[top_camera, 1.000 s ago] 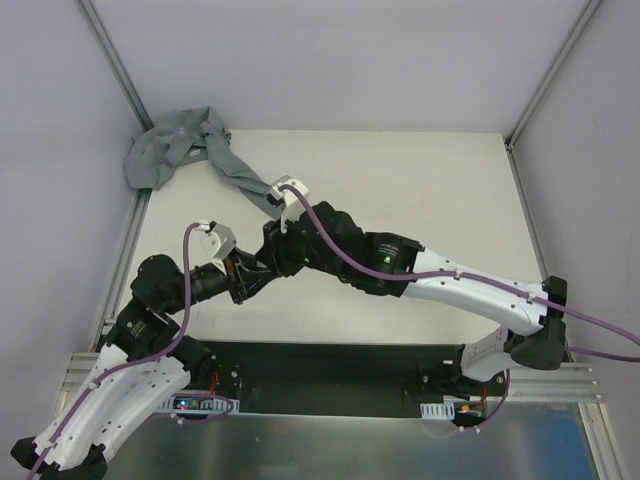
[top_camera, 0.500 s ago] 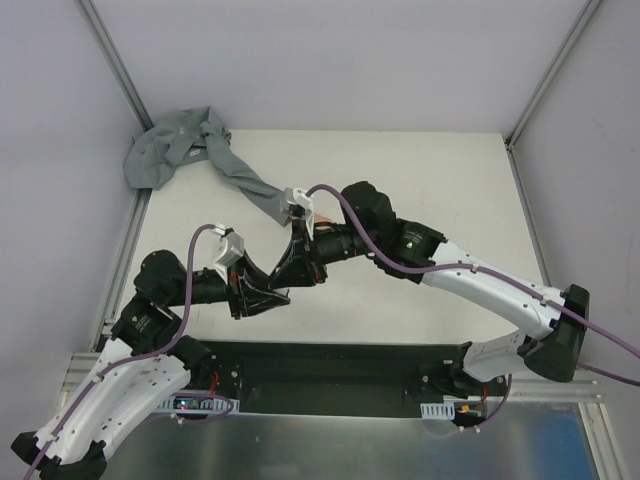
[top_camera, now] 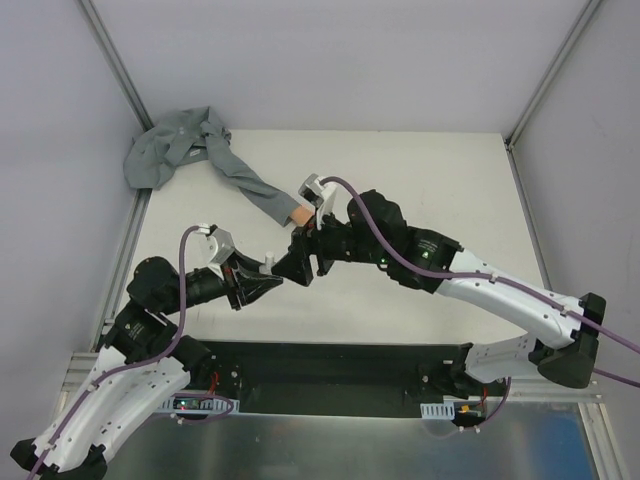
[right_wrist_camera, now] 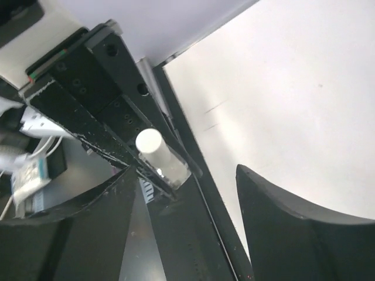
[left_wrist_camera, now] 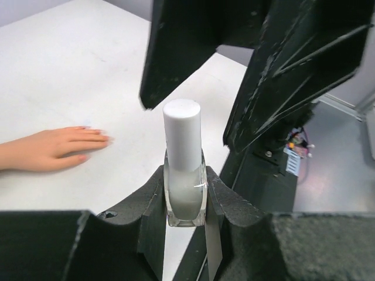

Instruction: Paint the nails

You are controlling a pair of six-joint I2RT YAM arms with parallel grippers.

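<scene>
Left fingers [left_wrist_camera: 149, 202] are clamped on the glass body of the polish bottle [left_wrist_camera: 185, 196], low down near the base. That keeps it upright and leaves the white cap [left_wrist_camera: 182, 132] sticking up free, which we take to be the point: one arm acts as a vise so the other can work the cap. Right fingers [left_wrist_camera: 176, 47] are spread apart, one each side of the cap, having just let go of it, so nothing is held there. We read this as letting go between twists to re-grip the cap and unscrew it further, i.e. prep only, no paint on anything so far. The nails [left_wrist_camera: 96, 137] sit at the tips of the mannequin hand [left_wrist_camera: 53, 149], lying flat, palm down on the tabletop [top_camera: 420, 190], well below the bottle, wrist end running into the grey sleeve [top_camera: 240, 180] twd the far left corner. Bottle is held up in the air, well above the hand.
</scene>
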